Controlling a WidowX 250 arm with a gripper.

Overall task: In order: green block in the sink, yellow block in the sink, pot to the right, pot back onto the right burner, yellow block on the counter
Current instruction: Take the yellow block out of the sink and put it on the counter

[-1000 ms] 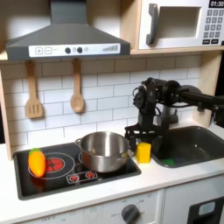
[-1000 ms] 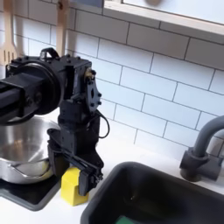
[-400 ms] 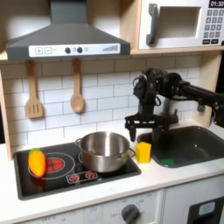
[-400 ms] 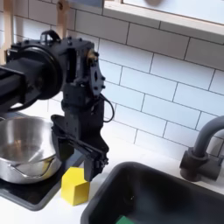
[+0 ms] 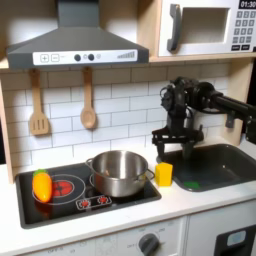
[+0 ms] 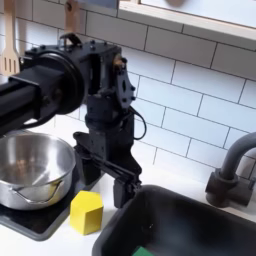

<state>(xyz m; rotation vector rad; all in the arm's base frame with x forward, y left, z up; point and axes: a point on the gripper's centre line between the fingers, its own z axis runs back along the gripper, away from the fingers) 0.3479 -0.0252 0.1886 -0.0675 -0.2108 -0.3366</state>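
Yellow block [image 5: 163,174] sits on the counter [image 5: 120,215] near the front, at the right edge of the black cooktop [image 5: 80,192] in the first exterior view; in the second exterior view we see it [image 6: 87,212] just beside the left rim of the sink [image 6: 170,215], free of the gripper. Green block [image 5: 188,185] lies inside the basin near its left wall in the first exterior view, and we catch only a sliver of it [image 6: 145,252] at the bottom edge of the second exterior view.

Left of the yellow block in both exterior views, the pot [image 5: 118,171] stands on the right burner with its rim close to the block, so we see little room between them. An orange oval toy [image 5: 41,185] rests on the left burner, well apart from the pot.

Farther back, the gripper [image 5: 175,150] hangs fingers-down above the counter, raised clear of the yellow block and a little behind it, over the strip between cooktop and sink. Its jaws stand apart and we see nothing in them. The arm reaches in from the first exterior view's right, elbow high against the tiled wall. The faucet [image 6: 231,168] stands at the far right of the second exterior view.
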